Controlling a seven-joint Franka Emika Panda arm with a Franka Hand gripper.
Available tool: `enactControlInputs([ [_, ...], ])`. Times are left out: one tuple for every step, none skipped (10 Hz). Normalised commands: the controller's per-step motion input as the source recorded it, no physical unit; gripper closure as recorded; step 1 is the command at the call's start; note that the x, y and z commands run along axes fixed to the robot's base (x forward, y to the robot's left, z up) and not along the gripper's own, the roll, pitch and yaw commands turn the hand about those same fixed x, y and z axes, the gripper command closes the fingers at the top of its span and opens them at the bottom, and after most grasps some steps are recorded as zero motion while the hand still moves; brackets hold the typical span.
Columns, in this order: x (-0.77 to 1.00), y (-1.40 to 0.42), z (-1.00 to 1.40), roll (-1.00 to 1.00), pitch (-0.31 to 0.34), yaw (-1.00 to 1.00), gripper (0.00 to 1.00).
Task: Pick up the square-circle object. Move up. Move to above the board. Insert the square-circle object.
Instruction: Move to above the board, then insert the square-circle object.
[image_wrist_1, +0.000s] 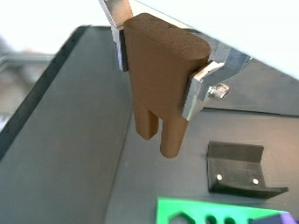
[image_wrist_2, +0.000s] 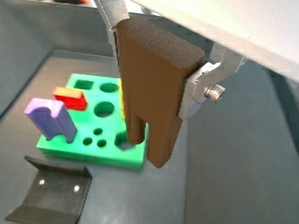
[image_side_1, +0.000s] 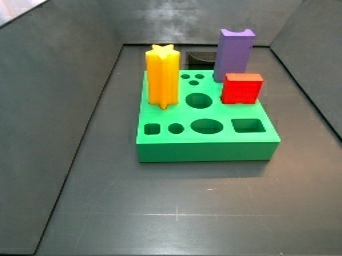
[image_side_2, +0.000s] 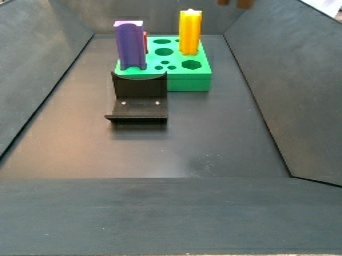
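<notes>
Gripper (image_wrist_2: 158, 79) fingers clamped on the square-circle object's (image_wrist_2: 152, 87) blocky top, legs hanging free – held upright w/ legs down so it can drop straight in. It hangs mid-frame in both wrist views, above and beside the board (image_wrist_2: 87, 144), not yet over a hole.

no readable text, labels, numbers or signs on anything
</notes>
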Motion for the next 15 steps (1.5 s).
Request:
enactControlInputs([
  [0.31, -1.0, -0.02, 0.06, 0.043, 1.0, 1.0],
  [0.31, -1.0, -0.02, 0.06, 0.045, 1.0, 1.0],
  [0.32, -1.0, -0.02, 0.06, 0.051, 1.0, 1.0],
  [0.32, -1.0, -0.02, 0.07, 0.059, 1.0, 1.0],
  [0.34, -1.0, -0.02, 0.09, 0.077, 1.0, 1.0],
  [0.35, -1.0, -0.02, 0.08, 0.079, 0.85, 1.0],
  [0.38, -1.0, -0.01, 0.07, 0.081, 0.49, 1.0],
  [0.39, -1.0, 0.0, 0.08, 0.079, 0.36, 1.0],
  [0.28, -0.6, 0.0, 0.1, 0.085, 0.14, 1.0],
  [0.22, -0.42, 0.01, 0.1, 0.088, 0.08, 1.0],
  [0.13, -0.21, 0.02, 0.08, 0.082, 0.03, 1.0],
  [0.0, -0.14, -0.42, 0.0, -0.099, 0.58, 1.0],
  [0.0, -0.27, -0.47, 0.0, -0.089, 0.56, 1.0],
  [0.0, -0.46, -0.34, 0.0, -0.067, 0.41, 1.0],
  [0.23, -0.33, -0.35, -0.04, -0.024, 0.3, 1.0],
])
